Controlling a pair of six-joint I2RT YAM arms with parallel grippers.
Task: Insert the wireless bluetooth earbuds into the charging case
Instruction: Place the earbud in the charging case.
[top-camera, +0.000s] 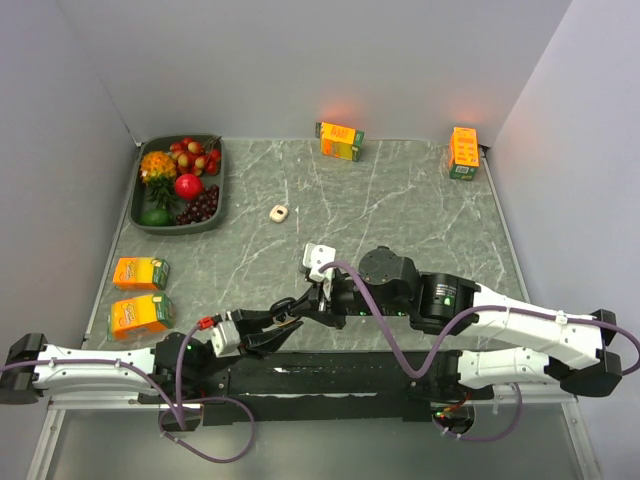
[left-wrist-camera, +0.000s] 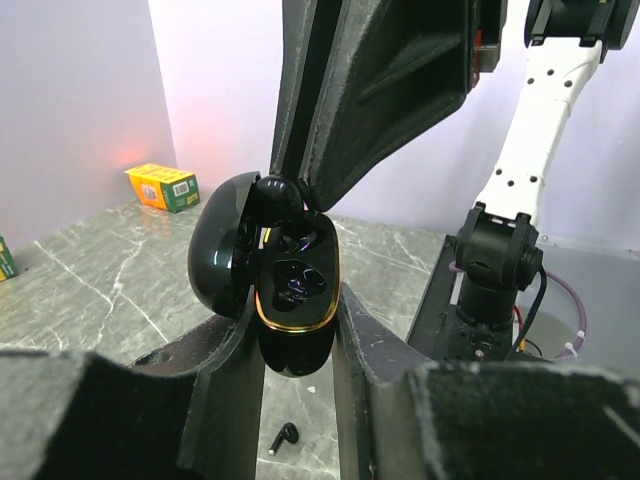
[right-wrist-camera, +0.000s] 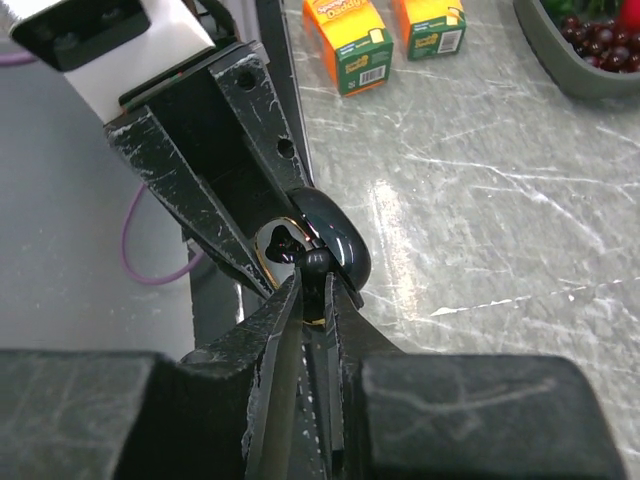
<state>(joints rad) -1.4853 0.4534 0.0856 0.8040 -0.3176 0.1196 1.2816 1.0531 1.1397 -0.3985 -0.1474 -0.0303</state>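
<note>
left claw (left-wrist-camera: 297, 322) clamped on charging case (left-wrist-camera: 296, 295) | right claw (right-wrist-camera: 315, 287) narrow, pinching black earbud (right-wrist-camera: 310, 262) | likely light, slick (pinch mid-body, gently)

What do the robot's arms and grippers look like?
Both the left arm and right arm have white links with black joints, trailed by looping purple cables. The left gripper and right gripper have black wedge-shaped fingers, scuffed whitish. A white camera box sits on the right wrist, a red connector on the left.
</note>
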